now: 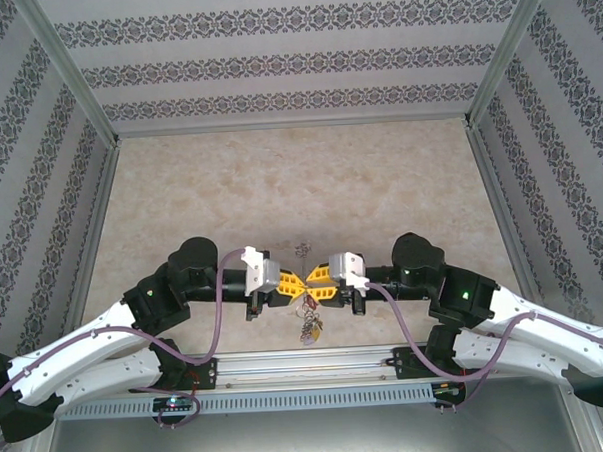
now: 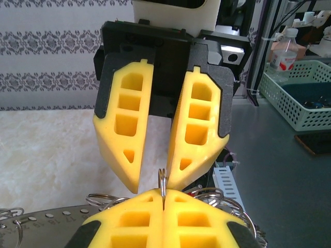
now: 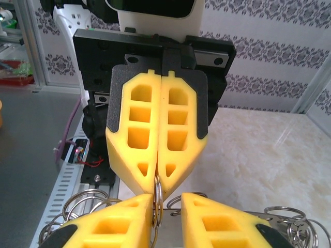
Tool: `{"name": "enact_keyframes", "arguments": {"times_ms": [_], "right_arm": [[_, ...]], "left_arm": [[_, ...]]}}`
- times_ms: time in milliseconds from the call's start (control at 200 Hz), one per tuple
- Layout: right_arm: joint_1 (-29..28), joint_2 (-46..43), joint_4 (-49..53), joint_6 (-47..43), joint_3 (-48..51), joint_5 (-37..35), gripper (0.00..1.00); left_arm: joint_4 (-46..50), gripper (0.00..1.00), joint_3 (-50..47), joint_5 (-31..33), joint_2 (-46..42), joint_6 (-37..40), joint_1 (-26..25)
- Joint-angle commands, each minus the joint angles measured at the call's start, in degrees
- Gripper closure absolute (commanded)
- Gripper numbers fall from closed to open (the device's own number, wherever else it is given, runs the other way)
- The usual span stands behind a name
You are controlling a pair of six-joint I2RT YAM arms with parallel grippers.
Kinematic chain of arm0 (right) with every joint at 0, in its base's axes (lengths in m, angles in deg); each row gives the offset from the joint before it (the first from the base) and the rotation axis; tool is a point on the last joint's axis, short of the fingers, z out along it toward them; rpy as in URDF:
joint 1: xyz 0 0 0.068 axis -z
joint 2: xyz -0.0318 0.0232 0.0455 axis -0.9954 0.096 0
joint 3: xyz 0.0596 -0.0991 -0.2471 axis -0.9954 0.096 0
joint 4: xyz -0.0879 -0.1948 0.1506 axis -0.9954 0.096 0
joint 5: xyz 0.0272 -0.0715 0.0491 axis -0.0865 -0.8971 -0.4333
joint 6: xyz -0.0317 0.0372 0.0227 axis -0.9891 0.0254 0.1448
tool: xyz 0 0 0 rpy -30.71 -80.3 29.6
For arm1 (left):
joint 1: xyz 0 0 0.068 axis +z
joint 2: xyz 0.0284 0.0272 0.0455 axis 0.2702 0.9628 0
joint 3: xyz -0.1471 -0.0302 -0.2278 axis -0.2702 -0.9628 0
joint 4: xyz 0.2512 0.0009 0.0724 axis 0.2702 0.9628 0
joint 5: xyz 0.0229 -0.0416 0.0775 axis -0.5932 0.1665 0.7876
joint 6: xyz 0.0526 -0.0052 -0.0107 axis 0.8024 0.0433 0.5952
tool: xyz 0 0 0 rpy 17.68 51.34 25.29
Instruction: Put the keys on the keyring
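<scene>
Silver keyring (image 3: pixel 157 204) inside the closed left gripper (image 3: pixel 159 181)

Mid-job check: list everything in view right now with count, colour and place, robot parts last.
keyring: one, silver wire, between the two meeting grippers
keys and tags: a bunch too small to count, silver with reddish bits, hanging below the grippers
small split rings: several, silver, hanging beside the fingers
table: one, beige marbled, under the arms
walls: three, grey-patterned, around the table
basket: one, green, off to the side
bottle: one, clear with a red label, in the basket
left gripper: one, yellow fingers, shut on the keyring
right gripper: one, yellow fingers, slightly open, ring wire in the gap
</scene>
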Motion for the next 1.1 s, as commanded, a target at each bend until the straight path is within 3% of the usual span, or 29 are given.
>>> {"name": "enact_keyframes", "arguments": {"times_ms": [0, 285, 465, 515, 649, 744, 834, 1094], "right_arm": [[-0.3, -0.2, -1.7, 0.7, 1.2, -0.3, 0.77], [-0.2, -1.4, -1.3, 1.4, 1.9, -0.5, 0.79], [-0.2, -1.6, -1.0, 1.2, 2.0, -0.3, 0.99], [-0.2, -1.3, -0.8, 1.0, 1.6, -0.5, 1.00], [-0.2, -1.1, -0.2, 0.4, 0.9, -3.0, 1.00], [-0.1, -0.9, 0.7, -0.1, 0.2, -4.9, 1.00], [0.0, -0.5, 1.4, -0.3, -0.2, -6.3, 1.00], [0.0, 2.9, 2.3, -0.6, -1.7, -5.9, 1.00]], "left_arm": [[-9.5, 1.00, 0.4, -2.6, -0.9, -1.7, 0.4], [-9.9, 1.00, -0.2, -2.4, -1.3, -1.6, 0.5], [-10.3, 1.00, -0.5, -2.4, -1.3, -1.8, 0.6], [-9.6, 1.00, -0.1, -2.1, -1.0, -1.5, 0.6], [0.6, 1.00, 4.0, 1.0, 1.7, 2.0, 0.6], [9.4, 0.84, 7.4, 5.9, 3.7, 5.1, 0.3], [15.4, 0.77, 9.1, 10.7, 4.6, 7.5, -0.3], [19.3, 0.81, 10.6, 13.5, 5.2, 9.9, -0.8]]}}
